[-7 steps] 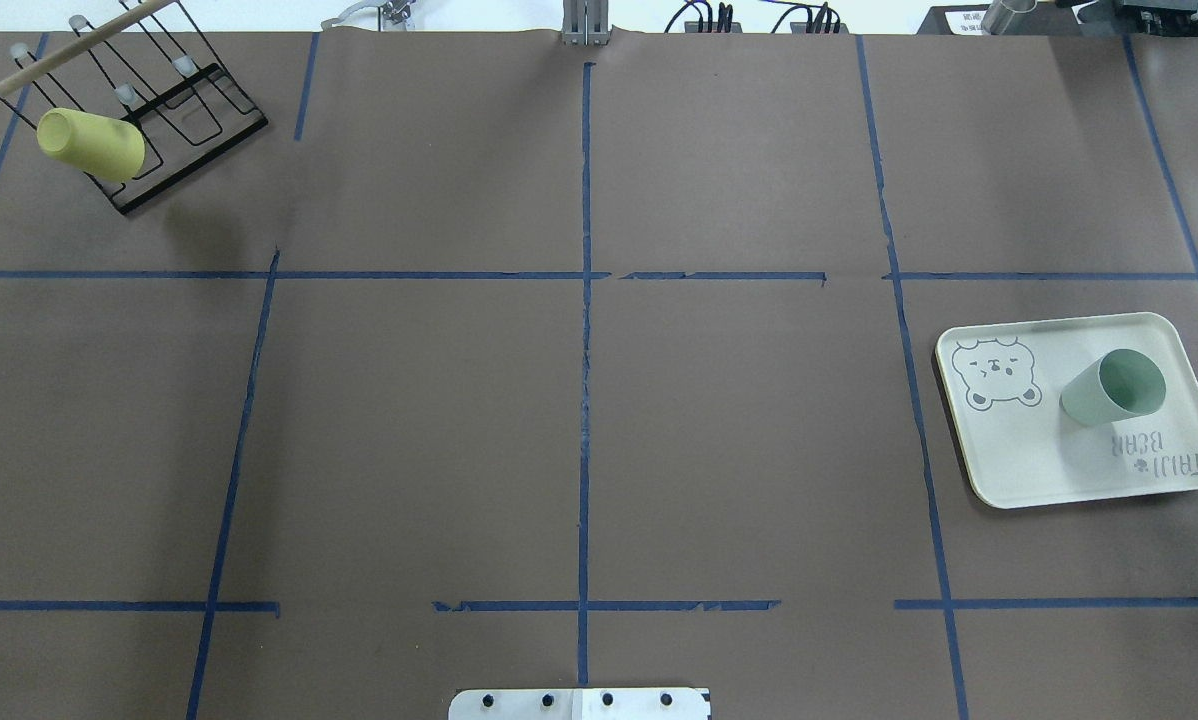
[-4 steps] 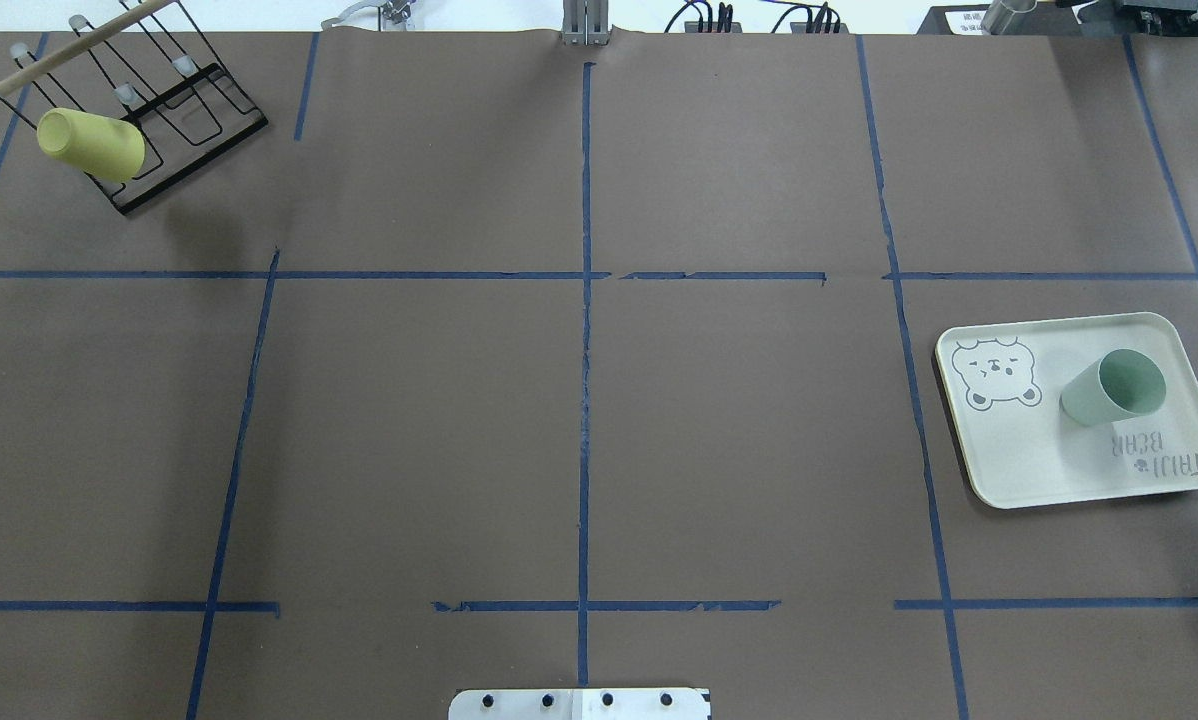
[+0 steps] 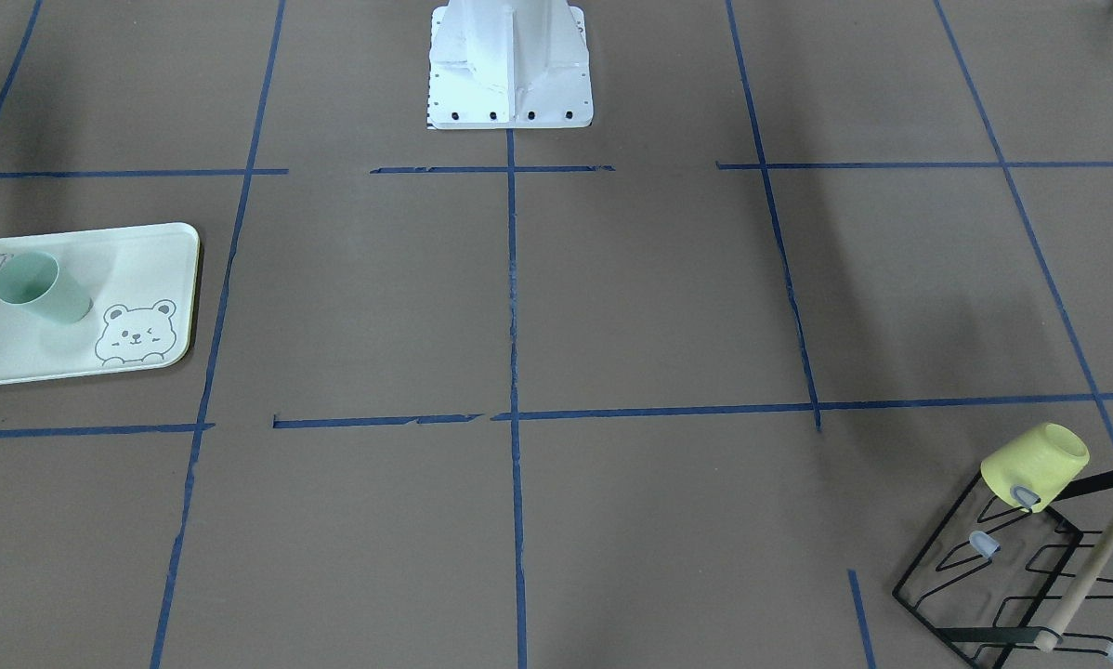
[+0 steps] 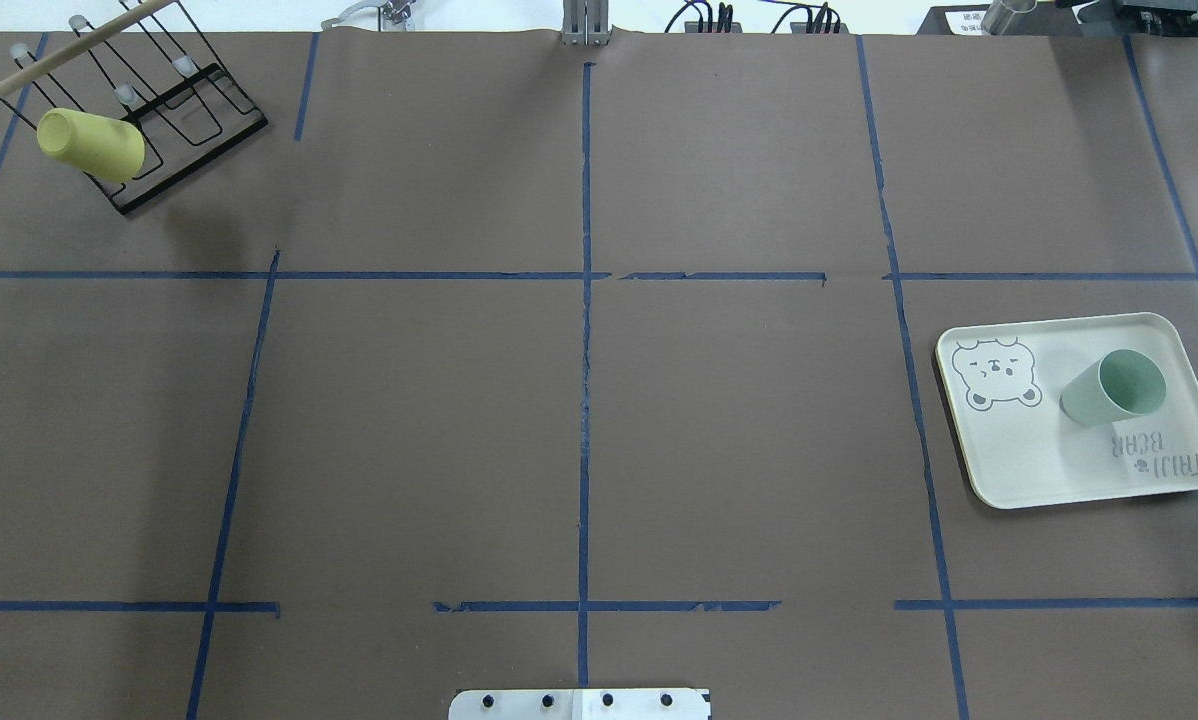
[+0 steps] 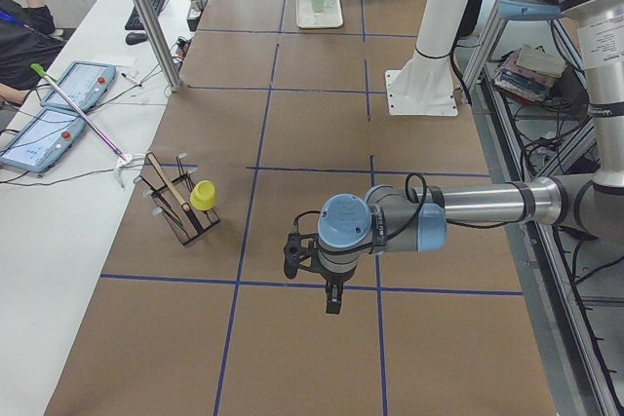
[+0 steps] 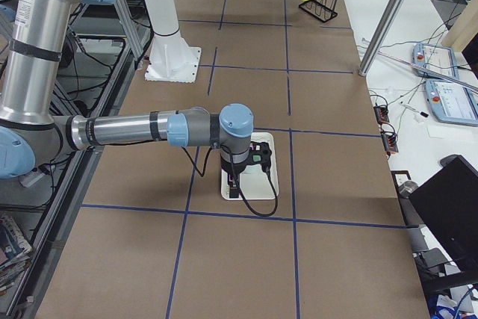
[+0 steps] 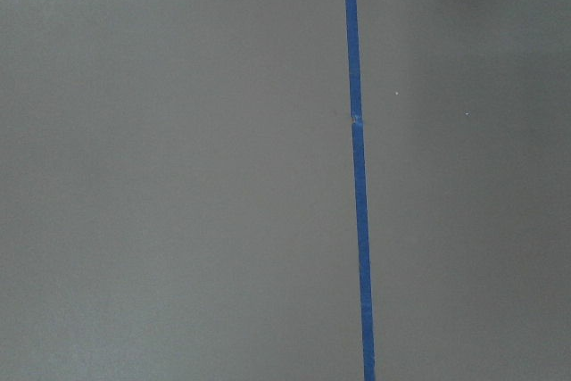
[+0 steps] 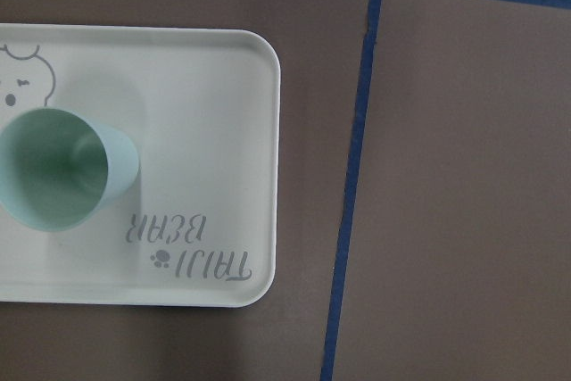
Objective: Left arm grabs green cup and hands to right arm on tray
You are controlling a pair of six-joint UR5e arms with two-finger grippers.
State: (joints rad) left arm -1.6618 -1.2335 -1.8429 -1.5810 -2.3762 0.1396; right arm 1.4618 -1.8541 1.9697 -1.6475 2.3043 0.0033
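**Green cup on the tray, both claws hanging clear**

At the left of the overhead view, a yellow cup point(image 4: 91, 144) hangs tilted on a peg of a black wire rack point(image 4: 199, 100), well apart from the left claw point(image 5: 331, 297). That claw hovers over the bare brown surface point(image 4: 409, 420) and its blue tape lines. It shows only in a side view, so I cannot tell whether it is wide or narrow.

Far to the right, the green cup point(image 4: 1112, 388) stands upright, mouth up, on the tray point(image 4: 1019, 460). It sits beneath the right claw point(image 6: 234, 188) and a little to one side. That claw's spread cannot be told either.

The placing step looks finished. As I judge it, the next move calls for no grasp, only staying clear of the cup.

The tray reads "TAIJI BEAR" with a small paw print, and a winking bear is drawn at its other end. No other writing is legible.
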